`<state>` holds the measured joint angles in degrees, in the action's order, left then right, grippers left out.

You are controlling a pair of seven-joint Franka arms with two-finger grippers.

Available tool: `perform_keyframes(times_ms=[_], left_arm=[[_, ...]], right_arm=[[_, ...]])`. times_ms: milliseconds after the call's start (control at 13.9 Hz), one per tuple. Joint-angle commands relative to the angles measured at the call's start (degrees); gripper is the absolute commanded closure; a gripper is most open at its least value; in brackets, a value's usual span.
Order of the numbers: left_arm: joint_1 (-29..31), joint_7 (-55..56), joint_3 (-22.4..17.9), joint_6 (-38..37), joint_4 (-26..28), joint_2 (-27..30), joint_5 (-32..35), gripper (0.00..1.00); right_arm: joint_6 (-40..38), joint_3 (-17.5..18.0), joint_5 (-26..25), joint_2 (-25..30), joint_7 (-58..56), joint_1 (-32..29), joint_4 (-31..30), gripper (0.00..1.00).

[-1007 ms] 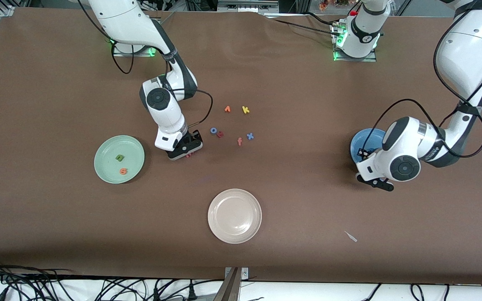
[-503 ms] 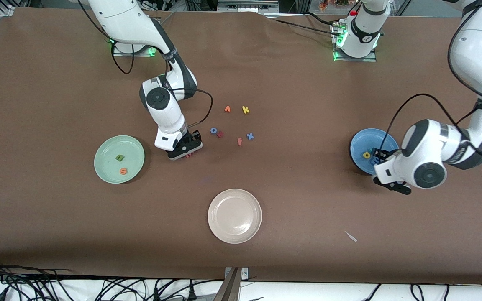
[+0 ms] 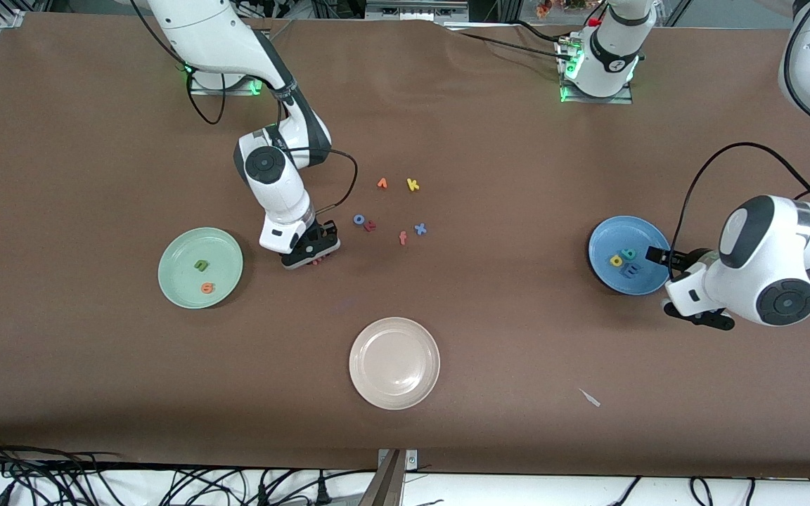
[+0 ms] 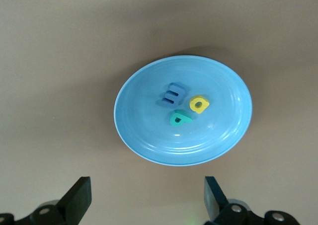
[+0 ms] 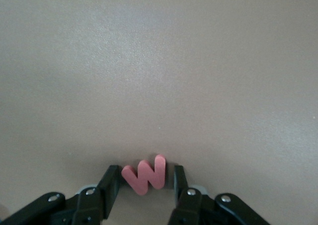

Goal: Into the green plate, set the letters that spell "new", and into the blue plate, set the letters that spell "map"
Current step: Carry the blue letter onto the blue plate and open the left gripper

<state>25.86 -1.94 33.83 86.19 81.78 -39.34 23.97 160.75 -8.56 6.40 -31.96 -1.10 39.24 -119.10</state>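
1. Right gripper (image 5: pixel 145 181) is down on the table (image 3: pixel 517 337) beside the green plate (image 3: pixel 180 292), toward the stray letters. Fingers bracket the salmon w (image 5: pixel 145 174), one pad (image 5: pixel 110 184) at each end, touching or nearly so. Cannot tell whether it is actually clamped.
2. Likely reason for the low stance: the w lies flat and is thin, so the fingers have to reach table level to pinch it by the edges.
3. Left gripper (image 4: pixel 144 200) is wide open and empty, hanging just off the rim of the blue plate (image 4: pixel 233 135), toward the left arm's end of the table. Looks like it is withdrawing.
4. Blue plate holds 3 letters, bunched together: blue m (image 4: pixel 173 95), yellow p (image 4: pixel 198 104), teal a (image 4: pixel 180 117). "map" reads as complete.
5. Green plate holds 2: olive n (image 3: pixel 201 265), orange e (image 3: pixel 207 287). The w makes the third, not yet in.
6. Counts: 3 plates, the beige plate (image 3: pixel 394 362) bare. About 5 stray letters lie near the right gripper, including yellow k (image 3: pixel 413 185), blue x (image 3: pixel 420 228), pink f (image 3: pixel 403 238).
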Motion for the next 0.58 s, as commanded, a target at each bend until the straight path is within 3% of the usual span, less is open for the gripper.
perform_keyframes(times_ms=[0, 216, 360, 503], left_arm=[[-1.0, -1.6, -5.0, -0.7, 0.6, 6.2, -5.8, 0.0], [-8.2, -1.1, -18.0, 3.4, 2.5, 14.2, -17.9, 0.0], [-12.7, -1.5, -23.4, 3.6, 3.9, 19.5, -19.9, 0.0], [-16.3, -1.3, -25.5, 3.6, 4.5, 23.5, -20.0, 0.0]], right_arm=[[0.9, -0.1, 0.4, -0.3, -0.4, 0.0, -0.6, 0.53], [0.9, -0.1, 0.5, -0.4, -0.4, 0.0, -0.5, 0.58], [1.0, -0.1, 0.5, -0.4, -0.4, 0.0, -0.4, 0.66], [0.9, -0.1, 0.5, -0.4, -0.7, 0.0, -0.3, 0.78]])
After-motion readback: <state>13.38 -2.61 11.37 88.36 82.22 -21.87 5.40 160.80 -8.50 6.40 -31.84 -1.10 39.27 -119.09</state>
